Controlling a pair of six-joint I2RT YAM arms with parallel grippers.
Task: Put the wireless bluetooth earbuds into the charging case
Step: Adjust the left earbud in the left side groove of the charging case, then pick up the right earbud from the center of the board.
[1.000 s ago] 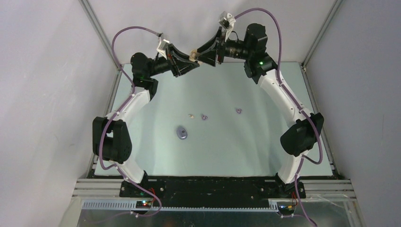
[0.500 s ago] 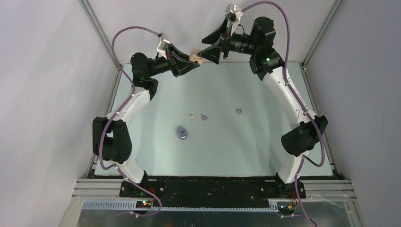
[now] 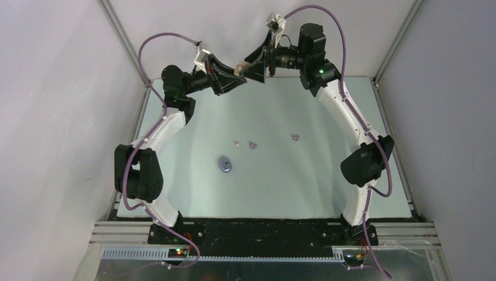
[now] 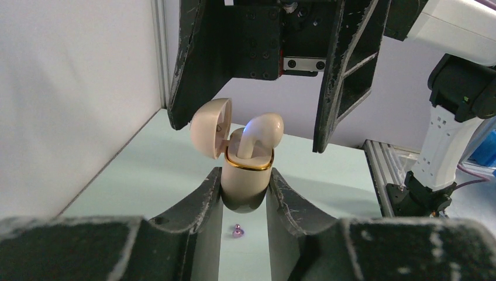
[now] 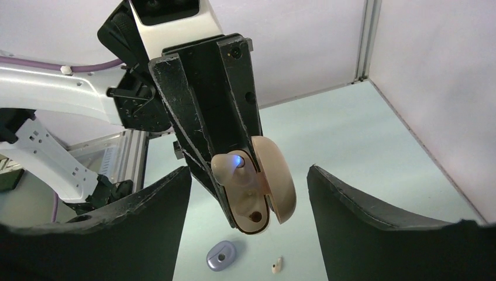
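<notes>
My left gripper (image 4: 245, 182) is shut on the body of a cream charging case (image 4: 247, 170) and holds it high above the far edge of the table, lid (image 4: 209, 127) open. One cream earbud (image 4: 261, 133) stands in a slot, its head above the gold rim, and shows a blue light in the right wrist view (image 5: 233, 170). The other slot (image 5: 255, 215) is empty. My right gripper (image 5: 249, 171) is open, a finger on either side of the case, touching nothing. On the table lie a second cream earbud (image 3: 236, 142) and two purple earbuds (image 3: 252, 144) (image 3: 296, 137).
A closed purple case (image 3: 224, 165) lies on the pale green table (image 3: 281, 187), left of centre. White walls and metal frame posts (image 3: 123, 35) enclose the back and sides. Both arms meet above the far edge.
My right gripper drew back up and to the right, away from the case, then came back to it, open. My left gripper and the case have stayed still.
</notes>
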